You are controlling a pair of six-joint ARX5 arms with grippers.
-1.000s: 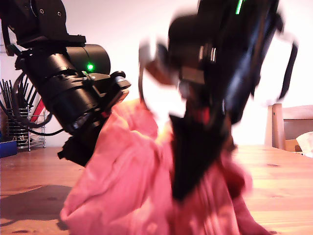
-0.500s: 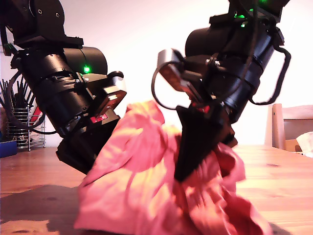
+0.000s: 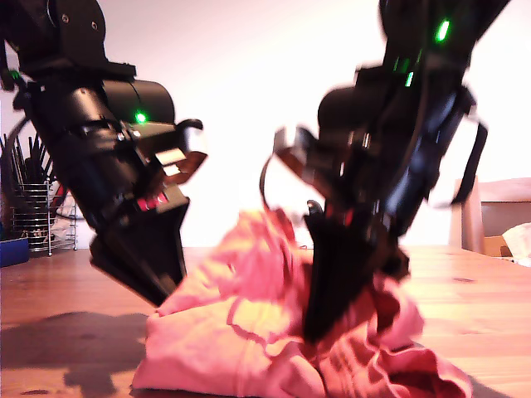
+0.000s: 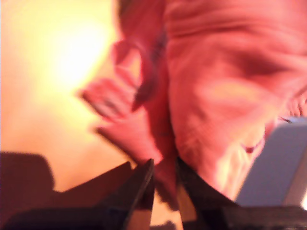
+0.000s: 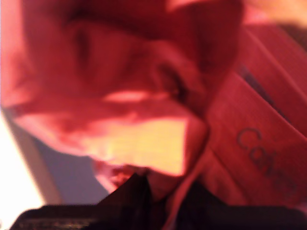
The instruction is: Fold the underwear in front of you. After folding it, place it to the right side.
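my first gripper [image 4: 163, 175] is pinching a thin fold of the soft coral-orange cotton underwear [image 4: 216, 96] between nearly closed black jaws, and my second gripper [image 5: 158, 191] is likewise pressing together on a bunched fold beside the wide waistband with faint lettering [image 5: 264, 153]. the underwear [image 3: 274, 340] is lying in a crumpled heap on the wooden table [image 3: 66, 290], between both arms in the exterior view. it is looking light, limp and prone to sagging, so taking hold at the firmer waistband or side seams seems best.

Black arms [image 3: 108, 166] (green lights, cables)

"Calv…" on underwear [image 5: 259, 143] waistband
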